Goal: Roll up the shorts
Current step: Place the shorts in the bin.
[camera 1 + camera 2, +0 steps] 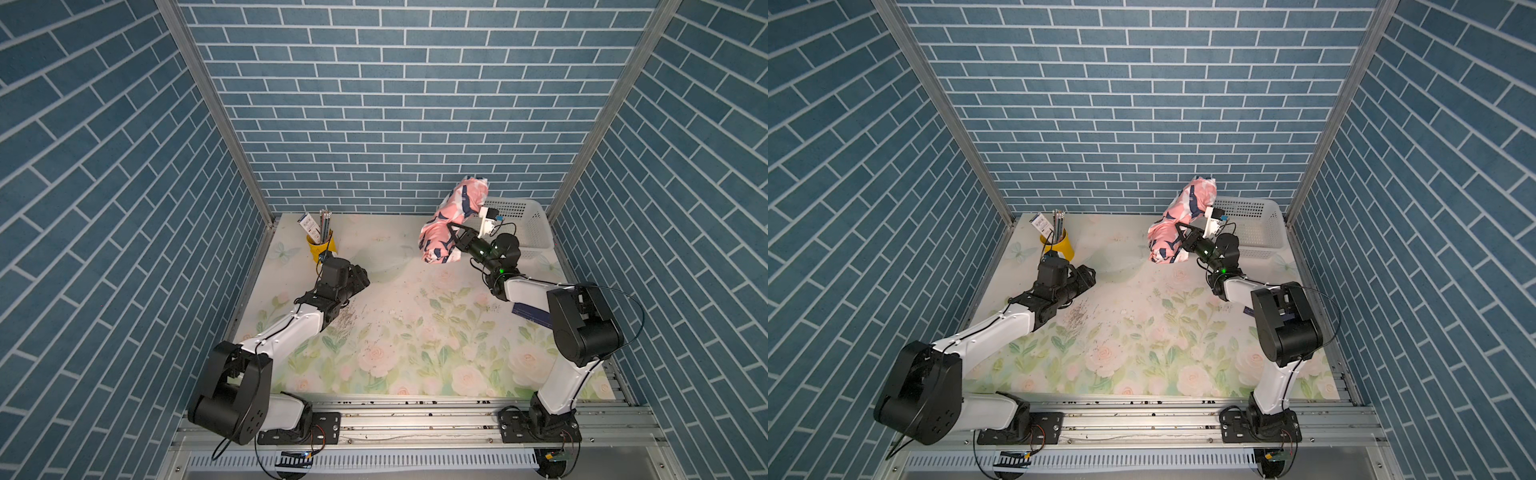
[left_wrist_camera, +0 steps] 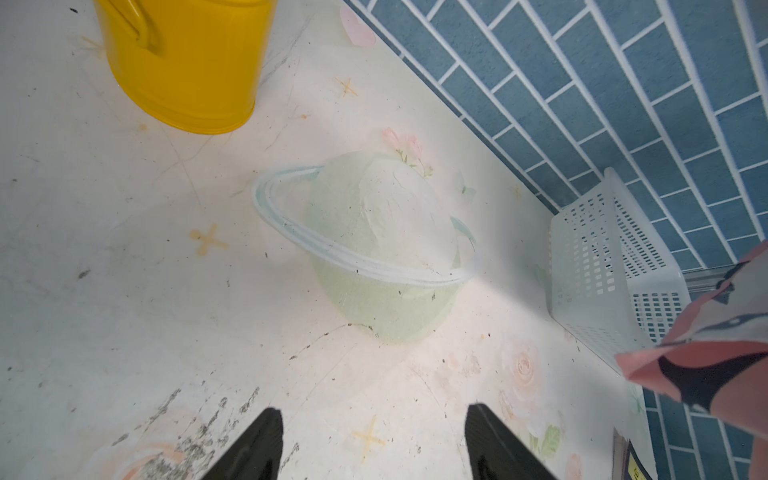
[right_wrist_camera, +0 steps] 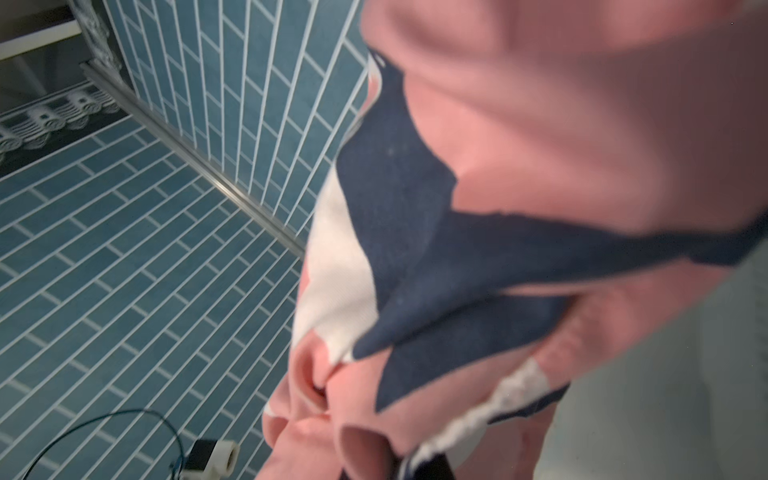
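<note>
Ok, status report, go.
Right claw shut on the shorts, rolled, lifted. Left claw open, empty. White basket close beside, nothing blocking.

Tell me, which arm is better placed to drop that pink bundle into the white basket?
Right. The right tool is shut on the rolled shorts, lifted right beside the white basket. The left tool is open, empty, and over by the yellow cup.

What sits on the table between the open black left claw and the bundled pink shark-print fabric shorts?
Nothing solid: between the left gripper and the shorts lies only bare floral mat, clearest in the left wrist view.
</note>
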Controlling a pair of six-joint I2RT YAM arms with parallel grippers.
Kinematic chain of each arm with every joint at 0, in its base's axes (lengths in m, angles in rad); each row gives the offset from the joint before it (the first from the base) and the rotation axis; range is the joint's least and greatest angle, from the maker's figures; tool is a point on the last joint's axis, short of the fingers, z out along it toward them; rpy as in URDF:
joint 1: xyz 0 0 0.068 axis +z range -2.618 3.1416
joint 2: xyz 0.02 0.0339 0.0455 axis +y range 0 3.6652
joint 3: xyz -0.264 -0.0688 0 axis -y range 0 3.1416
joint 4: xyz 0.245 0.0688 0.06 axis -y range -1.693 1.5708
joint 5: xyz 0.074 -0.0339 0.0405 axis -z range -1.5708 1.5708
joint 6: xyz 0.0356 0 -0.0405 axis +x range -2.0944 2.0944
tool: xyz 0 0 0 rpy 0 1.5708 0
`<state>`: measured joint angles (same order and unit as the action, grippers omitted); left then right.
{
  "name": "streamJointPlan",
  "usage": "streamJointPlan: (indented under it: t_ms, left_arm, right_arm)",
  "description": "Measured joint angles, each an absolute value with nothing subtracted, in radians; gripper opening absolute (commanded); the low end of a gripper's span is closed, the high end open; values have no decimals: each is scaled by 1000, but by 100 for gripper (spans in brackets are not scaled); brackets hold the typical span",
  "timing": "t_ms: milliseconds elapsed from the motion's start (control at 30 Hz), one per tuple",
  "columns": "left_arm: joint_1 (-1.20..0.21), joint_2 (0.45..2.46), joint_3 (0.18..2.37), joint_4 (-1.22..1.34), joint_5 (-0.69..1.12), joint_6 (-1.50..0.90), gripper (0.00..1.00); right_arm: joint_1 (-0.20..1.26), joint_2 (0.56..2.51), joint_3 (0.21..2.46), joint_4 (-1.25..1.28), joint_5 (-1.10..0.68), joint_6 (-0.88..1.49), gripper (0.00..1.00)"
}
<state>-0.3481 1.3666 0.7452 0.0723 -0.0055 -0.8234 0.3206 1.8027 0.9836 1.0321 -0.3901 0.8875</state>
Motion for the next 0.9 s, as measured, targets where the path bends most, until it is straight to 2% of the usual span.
streamJointPlan:
  t_ms: [400, 900]
  left_arm:
    - [-348, 1360, 732, 71, 3, -841, 74]
    - [-348, 1328, 728, 20, -2, -841, 74]
  right_arm:
    - [268, 1845, 1058, 962, 75, 938, 0]
    - [220, 2223, 1413, 892, 295, 1061, 0]
